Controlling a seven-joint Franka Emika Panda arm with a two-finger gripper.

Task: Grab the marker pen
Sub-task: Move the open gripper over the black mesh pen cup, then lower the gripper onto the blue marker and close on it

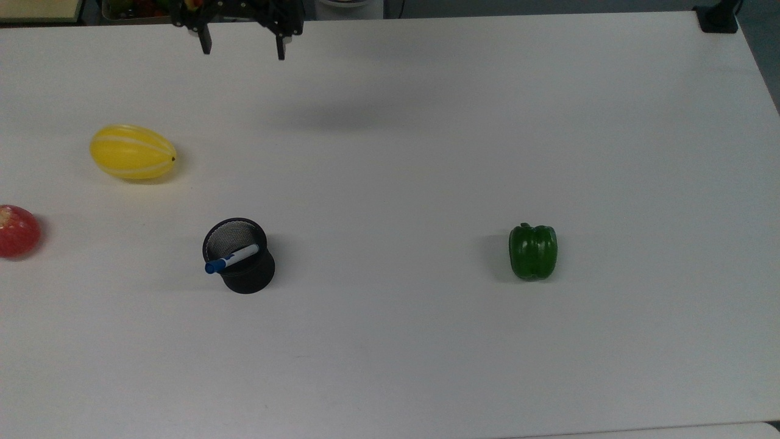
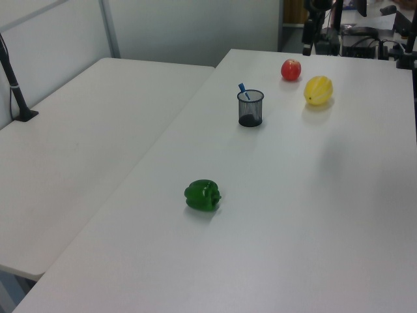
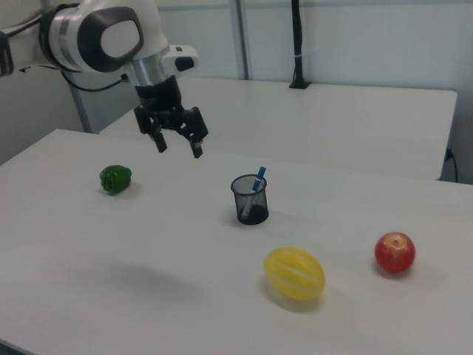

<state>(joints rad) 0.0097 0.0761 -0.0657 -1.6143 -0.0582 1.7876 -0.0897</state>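
The marker pen (image 1: 231,258), white with a blue cap, leans inside a black mesh pen cup (image 1: 241,259) on the white table. In the left view the marker pen (image 2: 242,89) pokes its blue cap above the cup (image 2: 250,109). In the right view the marker pen (image 3: 256,183) sticks out of the cup (image 3: 250,200). My gripper (image 1: 242,50) hangs open high at the top view's upper edge, far beyond the cup. In the right view the gripper (image 3: 179,146) hovers above the table to the cup's upper left, its fingers spread with nothing between them.
A green pepper (image 1: 533,251) lies at the top view's right. A yellow melon (image 1: 133,152) and a red apple (image 1: 17,230) sit at the top view's left. A second table (image 2: 78,130) adjoins at the left view's left. A black post (image 3: 297,44) stands behind.
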